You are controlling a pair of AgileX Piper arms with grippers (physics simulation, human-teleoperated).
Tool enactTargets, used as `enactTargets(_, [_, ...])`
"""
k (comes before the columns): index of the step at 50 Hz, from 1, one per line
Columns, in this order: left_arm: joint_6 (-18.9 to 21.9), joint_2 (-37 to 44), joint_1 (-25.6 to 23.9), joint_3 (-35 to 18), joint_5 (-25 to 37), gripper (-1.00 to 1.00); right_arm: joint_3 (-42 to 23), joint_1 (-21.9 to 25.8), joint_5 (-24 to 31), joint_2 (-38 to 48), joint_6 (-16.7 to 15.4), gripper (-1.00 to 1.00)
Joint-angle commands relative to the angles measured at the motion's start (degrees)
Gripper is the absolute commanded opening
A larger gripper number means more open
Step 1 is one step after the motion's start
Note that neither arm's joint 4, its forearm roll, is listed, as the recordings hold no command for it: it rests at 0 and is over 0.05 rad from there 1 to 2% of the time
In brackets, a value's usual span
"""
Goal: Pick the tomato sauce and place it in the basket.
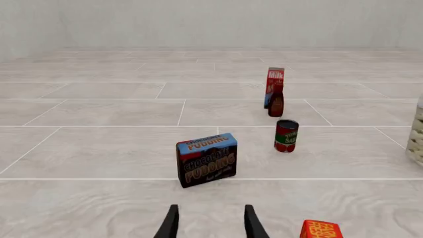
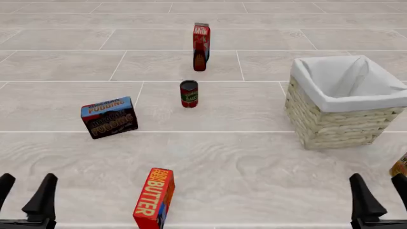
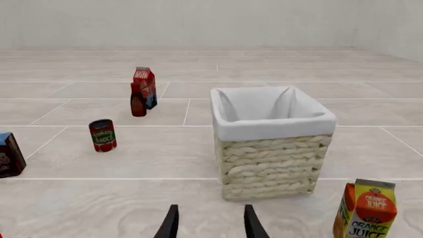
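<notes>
The tomato sauce (image 2: 188, 93) is a small dark red can with a red and green label, standing upright mid-floor; it also shows in the wrist views (image 1: 286, 135) (image 3: 103, 135). The basket (image 2: 330, 125), pale wicker with a white cloth lining, stands to the right of the can (image 3: 271, 163), and only its edge (image 1: 416, 136) shows in the left wrist view. My left gripper (image 2: 24, 195) is open at the near left, far from the can. My right gripper (image 2: 378, 198) is open at the near right, in front of the basket. Both hold nothing (image 1: 209, 223) (image 3: 209, 223).
A chocolate pudding box (image 2: 109, 117) stands left of the can. A red milk carton (image 2: 201, 38) with a dark bottle (image 2: 199, 59) in front stands farther back. A butter box (image 2: 154, 198) stands near between the arms. An orange juice carton (image 3: 367, 208) is near the right gripper.
</notes>
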Motion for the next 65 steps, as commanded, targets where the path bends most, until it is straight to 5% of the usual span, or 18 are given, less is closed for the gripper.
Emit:
enactTargets(1, [-0.02, 0.31, -0.01, -0.18, -0.08, 1.00, -0.04, -0.09, 0.07, 0.45, 0.42, 1.00])
enactTargets(26, [0.01, 0.32, -0.01, -0.18, -0.08, 1.00, -0.02, 0.66, -0.08, 0.38, 0.68, 1.00])
enactTargets(40, [0.00, 0.31, 0.00, -0.18, -0.08, 1.00, -0.57, 5.87, -12.98, 13.74, -0.63, 1.00])
enactTargets(65, [0.00, 0.32, 0.00, -0.18, -0.08, 1.00, -4.05, 12.94, -20.10, 24.69, -3.05, 1.00])
